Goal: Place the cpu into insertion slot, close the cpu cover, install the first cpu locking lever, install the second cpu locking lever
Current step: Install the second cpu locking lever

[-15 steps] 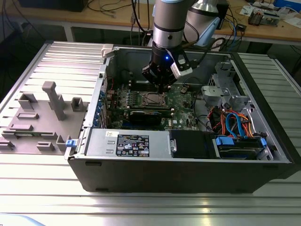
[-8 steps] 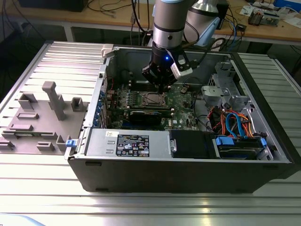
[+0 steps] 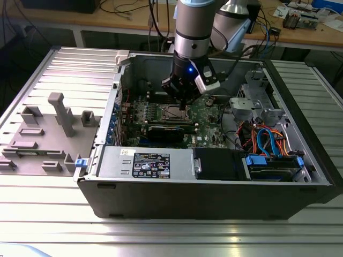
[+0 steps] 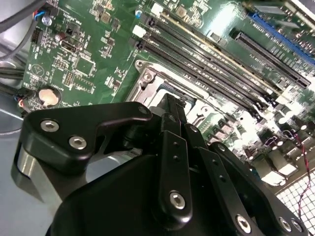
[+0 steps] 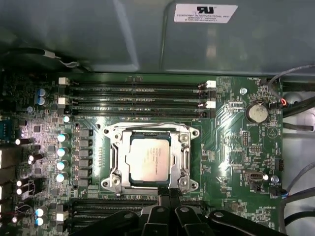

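A: What sits in the case (image 3: 214, 198)?

B: In the exterior view the open case fills the middle of the frame. Inside lie the green board (image 3: 206, 115), a black card (image 3: 171, 131) just below centre, a power supply (image 3: 144, 163) along the front wall, and a drive bay (image 3: 270, 163) with blue and orange cables at lower right.

A: And the slot?

B: In the first wrist view the slot (image 5: 150, 157) is at centre frame, and the cpu (image 5: 149, 160) lies flat inside it, its pale face up. The cover (image 5: 118, 160) frames it, down around the chip, with the face showing through its window. Four memory slots (image 5: 138, 98) run across above it; a coin cell (image 5: 257, 113) sits at upper right.

A: Where is the gripper?

B: In the exterior view the gripper (image 3: 184, 101) hangs over the slot, just above centre. In the first wrist view the fingers (image 5: 170, 199) come up from the bottom edge, tips close together at the slot's near rim. They hold nothing that I can see. In the second wrist view the gripper (image 4: 170, 105) points at the same silver rim (image 4: 147, 78).

A: Anything outside the case?

B: A grey fixture (image 3: 45, 139) with upright blocks lies at the left of the frame, on the table (image 3: 161, 235).
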Robot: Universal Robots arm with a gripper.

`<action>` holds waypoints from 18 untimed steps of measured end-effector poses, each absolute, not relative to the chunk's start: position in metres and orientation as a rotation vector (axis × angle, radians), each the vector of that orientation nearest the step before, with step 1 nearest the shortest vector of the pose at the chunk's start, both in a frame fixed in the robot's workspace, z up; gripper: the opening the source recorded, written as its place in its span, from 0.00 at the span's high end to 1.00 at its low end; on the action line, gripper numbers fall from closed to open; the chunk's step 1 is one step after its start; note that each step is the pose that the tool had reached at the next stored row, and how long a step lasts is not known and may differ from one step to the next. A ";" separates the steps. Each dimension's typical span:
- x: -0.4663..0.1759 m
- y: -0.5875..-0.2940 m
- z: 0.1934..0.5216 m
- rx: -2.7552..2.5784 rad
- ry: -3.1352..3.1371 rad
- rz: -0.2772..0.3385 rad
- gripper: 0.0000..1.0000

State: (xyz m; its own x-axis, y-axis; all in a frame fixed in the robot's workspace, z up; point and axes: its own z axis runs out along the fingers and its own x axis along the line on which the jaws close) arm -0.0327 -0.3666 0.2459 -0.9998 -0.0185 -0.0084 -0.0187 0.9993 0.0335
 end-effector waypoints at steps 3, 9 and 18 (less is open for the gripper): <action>-0.037 -0.380 0.235 -0.042 3.152 0.087 0.89; -0.042 -0.385 0.232 -0.042 3.151 0.098 0.89; -0.053 -0.392 0.227 -0.043 3.151 0.134 0.89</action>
